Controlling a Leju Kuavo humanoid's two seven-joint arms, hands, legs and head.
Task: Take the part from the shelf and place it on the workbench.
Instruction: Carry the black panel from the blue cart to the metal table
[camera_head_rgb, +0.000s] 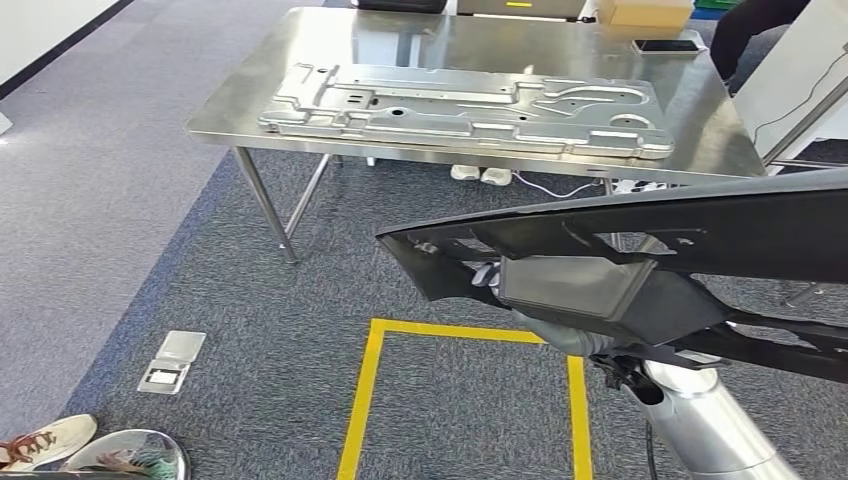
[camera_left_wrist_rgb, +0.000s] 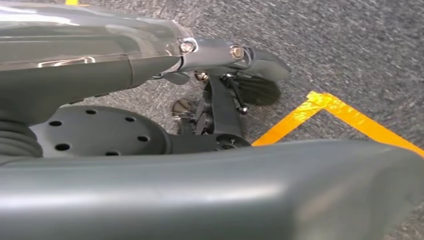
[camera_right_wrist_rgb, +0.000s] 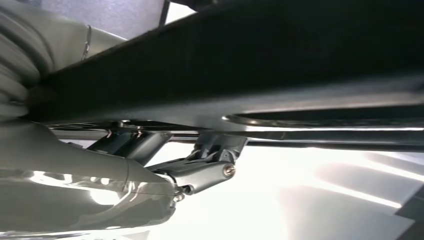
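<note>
Gripping a long black part (camera_head_rgb: 640, 240), the right robot hand (camera_head_rgb: 575, 335) sits under it near the middle, its fingers hidden by the part in the head view. The silver right arm (camera_head_rgb: 710, 425) rises from the lower right and bends up to the part's underside. The part lies roughly level, stretching from about the centre of the head view out past the right edge, above the grey carpet (camera_head_rgb: 200, 260) and a yellow floor line (camera_head_rgb: 365, 390). In the right wrist view the part (camera_right_wrist_rgb: 280, 60) crosses as a dark band, and grey fingers (camera_right_wrist_rgb: 200, 172) reach up against its lower face, closed on it.

The left robot hand (camera_left_wrist_rgb: 220, 100) hangs toward the floor; its dark fingers (camera_left_wrist_rgb: 257, 75) are apart with nothing between them, over carpet and the yellow line (camera_left_wrist_rgb: 345, 115).

Ahead stands the steel table (camera_head_rgb: 700, 120), well apart from the part. A large pressed metal panel (camera_head_rgb: 460, 105) lies flat on it, with a phone (camera_head_rgb: 665, 45) and a cardboard box (camera_head_rgb: 645, 12) at the far edge. A floor socket (camera_head_rgb: 172, 362) and a shoe (camera_head_rgb: 50, 440) show at the lower left.
</note>
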